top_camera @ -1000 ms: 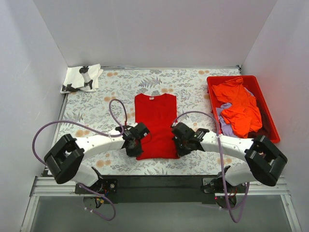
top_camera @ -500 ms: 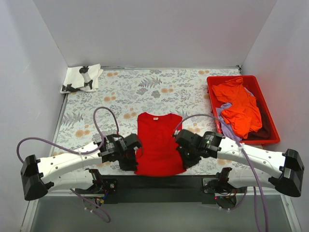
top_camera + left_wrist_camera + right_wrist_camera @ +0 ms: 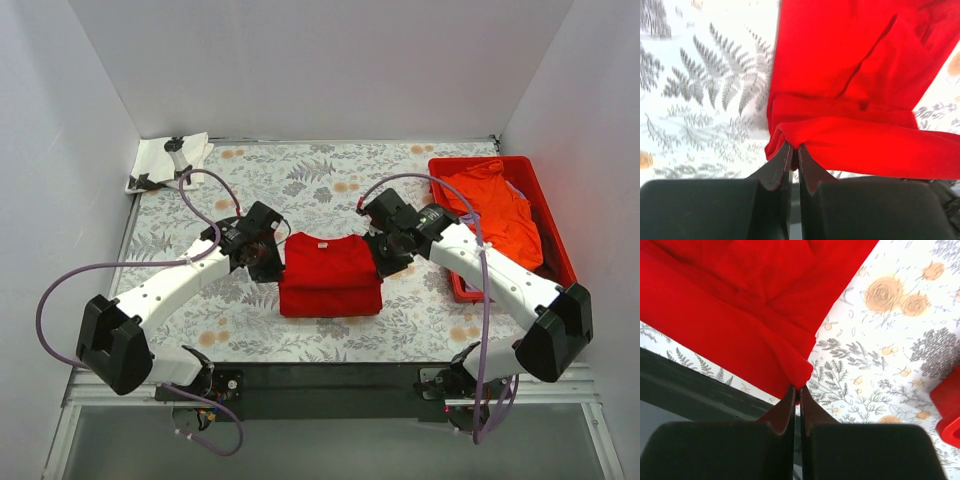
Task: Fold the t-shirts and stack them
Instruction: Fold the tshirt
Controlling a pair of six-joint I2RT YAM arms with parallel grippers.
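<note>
Since the left gripper (image 3: 270, 258) and the right gripper (image 3: 384, 255) each pinch a hem corner of the red t-shirt (image 3: 330, 290), which lies doubled over left of the red tray (image 3: 470, 161), an uneven release is the risk: if one claw lets go before the other, the top layer could skew off the lower one. Closer to the tray, the right arm might snag the orange t-shirt (image 3: 495, 205) heaped inside. Far left of the tray, the white t-shirt (image 3: 165, 160) looks well apart.

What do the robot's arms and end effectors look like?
The left arm and right arm are white shells with black joints, each trailing a purple cable. The left end effector and right end effector are black, with two narrow tapering fingers.
</note>
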